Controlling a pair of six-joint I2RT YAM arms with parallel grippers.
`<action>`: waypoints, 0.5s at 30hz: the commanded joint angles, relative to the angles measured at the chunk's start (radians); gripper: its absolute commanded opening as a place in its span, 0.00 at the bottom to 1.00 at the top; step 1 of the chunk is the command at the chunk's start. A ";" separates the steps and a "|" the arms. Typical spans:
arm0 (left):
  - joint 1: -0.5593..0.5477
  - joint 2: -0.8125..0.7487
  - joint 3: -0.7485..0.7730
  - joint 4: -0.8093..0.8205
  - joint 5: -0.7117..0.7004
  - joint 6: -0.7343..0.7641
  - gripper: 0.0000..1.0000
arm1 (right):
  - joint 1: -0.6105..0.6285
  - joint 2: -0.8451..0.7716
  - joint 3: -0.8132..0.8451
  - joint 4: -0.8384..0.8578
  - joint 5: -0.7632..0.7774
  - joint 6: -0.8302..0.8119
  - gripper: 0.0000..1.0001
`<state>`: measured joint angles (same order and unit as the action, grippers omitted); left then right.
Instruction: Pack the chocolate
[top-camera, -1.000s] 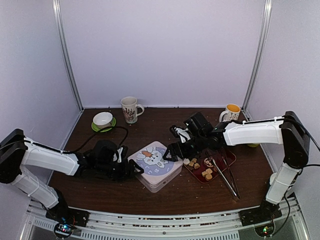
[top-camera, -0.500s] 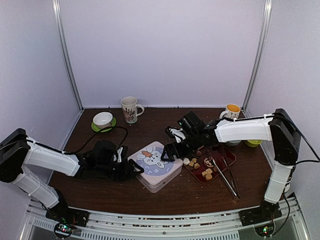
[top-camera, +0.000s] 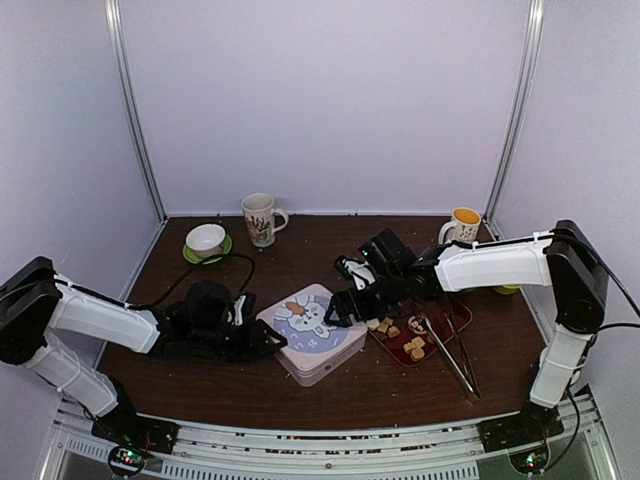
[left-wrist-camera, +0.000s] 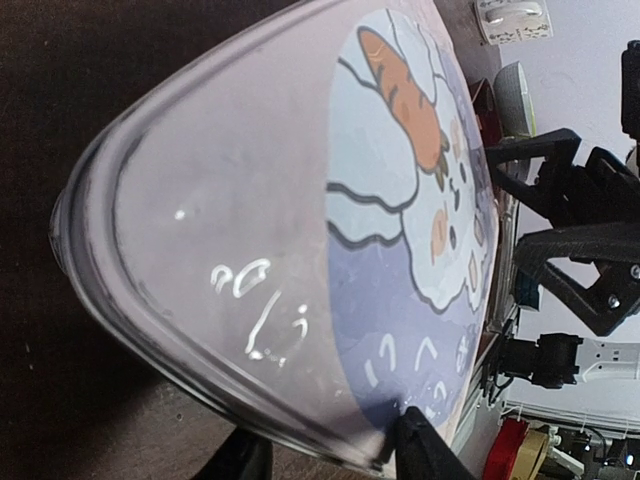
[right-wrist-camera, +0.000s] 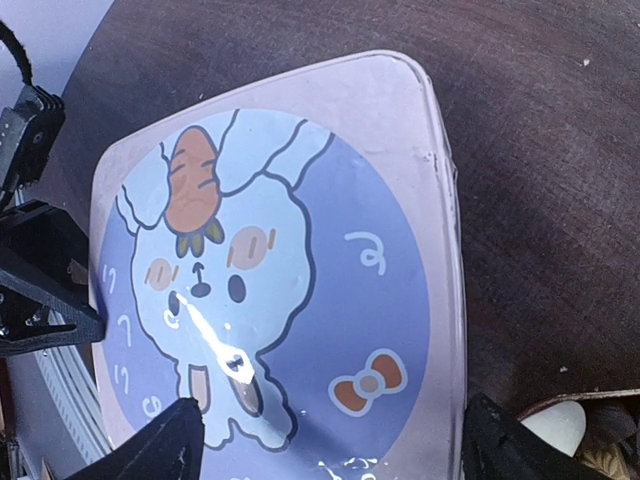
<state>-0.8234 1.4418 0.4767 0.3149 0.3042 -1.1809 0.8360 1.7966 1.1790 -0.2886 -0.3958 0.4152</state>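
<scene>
Several chocolates (top-camera: 400, 335), tan and pale pieces as far as I can make out, lie loose on a dark red tray (top-camera: 452, 312) right of centre on the surface (top-camera: 300, 250). None are packed yet. Just left of the tray sits the box (top-camera: 312, 340) they are meant for, shut under a lid (right-wrist-camera: 270, 280) printed with a rabbit and a carrot. Long metal tongs (top-camera: 452, 355) lie across the tray's right side.

Both arms are on the box, not the sweets, so I judge the step in hand to be opening it. My left hand (top-camera: 268, 338) sits low at the box's left corner. In its wrist view its fingers (left-wrist-camera: 420, 450) stand on either side of the rim with a gap between them, and I cannot tell whether they pinch it. My right hand (top-camera: 342, 300) hovers at the box's far right edge, its fingers (right-wrist-camera: 150, 450) spread wide over the lid and holding nothing.

Next, I think one hand must pin the base while the other catches the lid's lip and lifts it clear, then sets it aside away from the tray. The lid looks smooth and glossy, so the grip should land on the rim.
</scene>
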 joint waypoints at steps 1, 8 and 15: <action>0.006 0.054 -0.029 0.024 -0.037 0.023 0.43 | 0.091 -0.026 -0.017 -0.064 -0.079 0.024 0.91; 0.006 0.085 -0.038 0.045 -0.031 0.023 0.41 | 0.141 -0.024 -0.081 -0.052 -0.033 0.065 0.92; 0.004 0.102 -0.045 0.045 -0.037 0.026 0.38 | 0.193 -0.022 -0.089 -0.045 0.011 0.097 0.92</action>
<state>-0.8207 1.4803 0.4580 0.4137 0.3298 -1.1820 0.9257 1.7542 1.1084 -0.2886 -0.2176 0.4591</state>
